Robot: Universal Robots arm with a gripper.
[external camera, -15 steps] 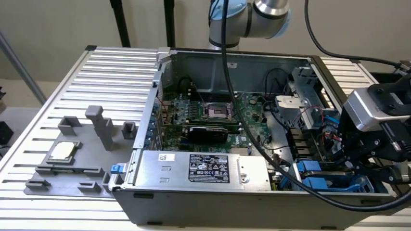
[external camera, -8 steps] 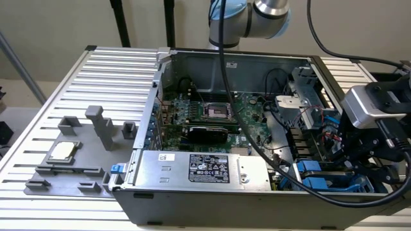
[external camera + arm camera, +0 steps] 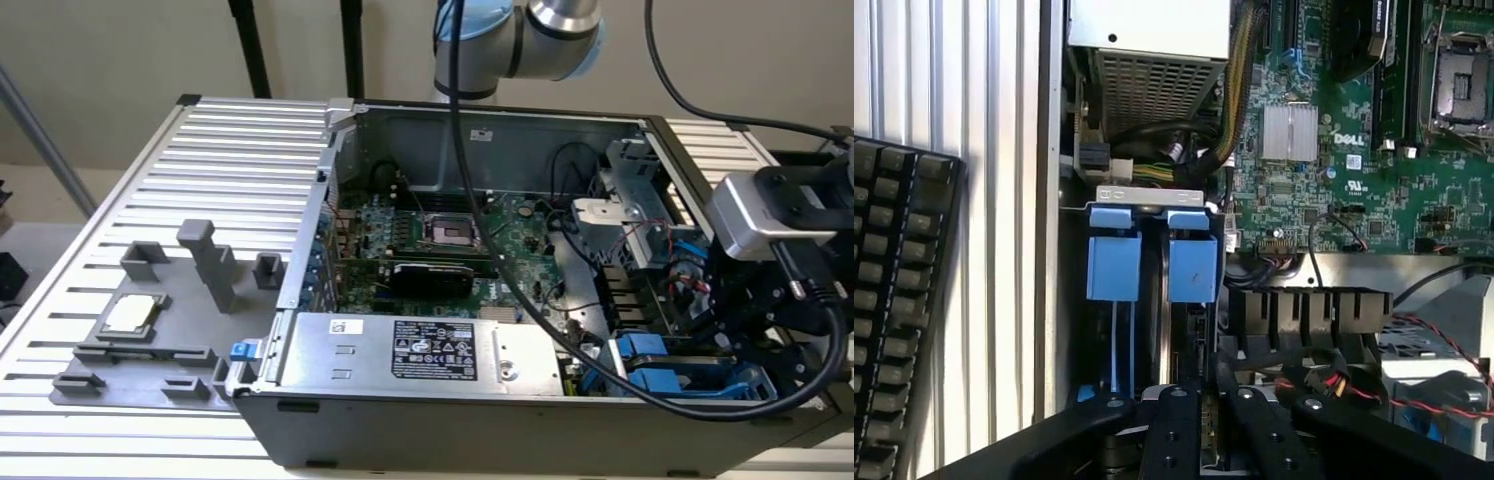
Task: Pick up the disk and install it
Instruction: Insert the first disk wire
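Note:
My gripper [image 3: 754, 350] hangs over the drive bay at the near corner of the open computer case [image 3: 467, 420], on the exterior view's right. In the wrist view its black fingers [image 3: 1176, 432] stand close together around a thin upright slab, which looks like the disk [image 3: 1189, 345] standing on edge in the bay. The disk's blue carrier tab [image 3: 1192, 258] sits beside a second blue tab [image 3: 1114, 252] in the neighbouring slot. The disk's flat faces and label are hidden. Blue carrier plastic [image 3: 654, 365] shows beneath the gripper.
The case holds a green motherboard [image 3: 441, 235], a silver power supply [image 3: 427, 350] and black cables [image 3: 574, 330] near the bay. A square processor chip [image 3: 131, 313] and grey fixtures [image 3: 214, 265] lie on the slatted table [image 3: 240, 140]. A black keyboard [image 3: 899, 310] lies outside the case wall.

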